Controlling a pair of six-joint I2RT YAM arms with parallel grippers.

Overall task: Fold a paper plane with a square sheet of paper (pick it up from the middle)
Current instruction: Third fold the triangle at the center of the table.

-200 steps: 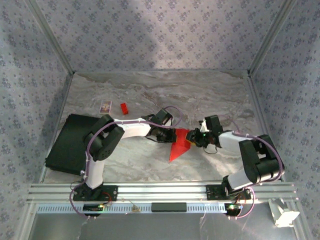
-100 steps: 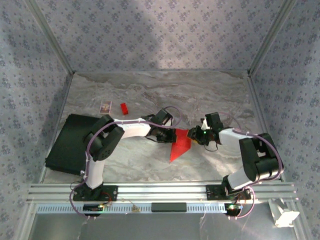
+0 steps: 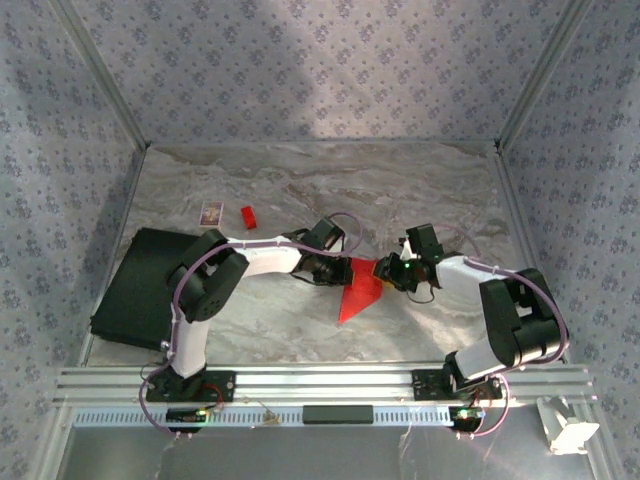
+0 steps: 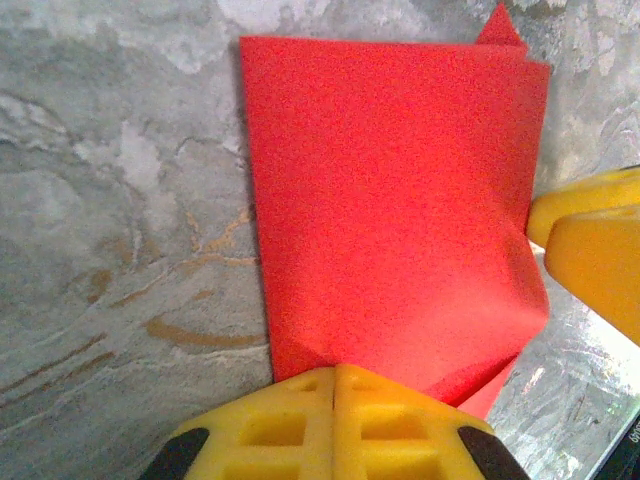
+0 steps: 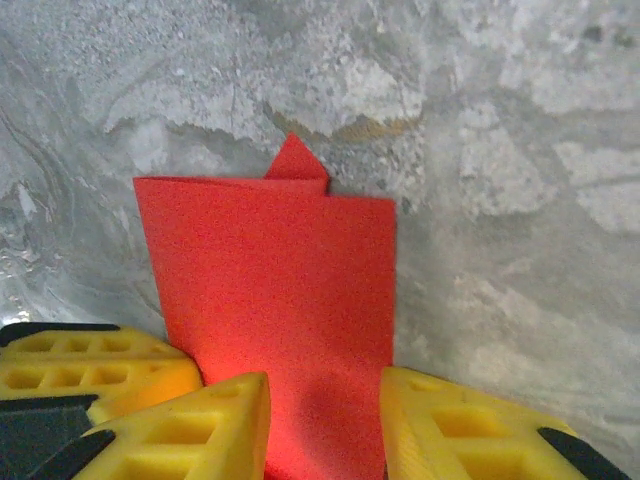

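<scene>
The square sheet of paper [image 3: 358, 295] is bright red and lies folded on the marble table, tapering to a point toward the near left. In the left wrist view the paper [image 4: 390, 200] spreads flat ahead of my left gripper [image 4: 335, 372], whose jaws are shut with their tip resting on the paper's near edge. My left gripper [image 3: 340, 270] is at the fold's upper left. My right gripper [image 3: 388, 273] faces it from the right. In the right wrist view my right gripper [image 5: 325, 400] is open, its fingers either side of a strip of the paper [image 5: 280, 270].
A black mat [image 3: 135, 285] lies at the left edge of the table. A tiny red block [image 3: 248, 216] and a small patterned card [image 3: 211, 212] sit behind the left arm. Patterned walls close in the table on three sides.
My right gripper has slid a little toward the paper and its jaws have widened slightly. The left gripper and the paper have stayed put.
</scene>
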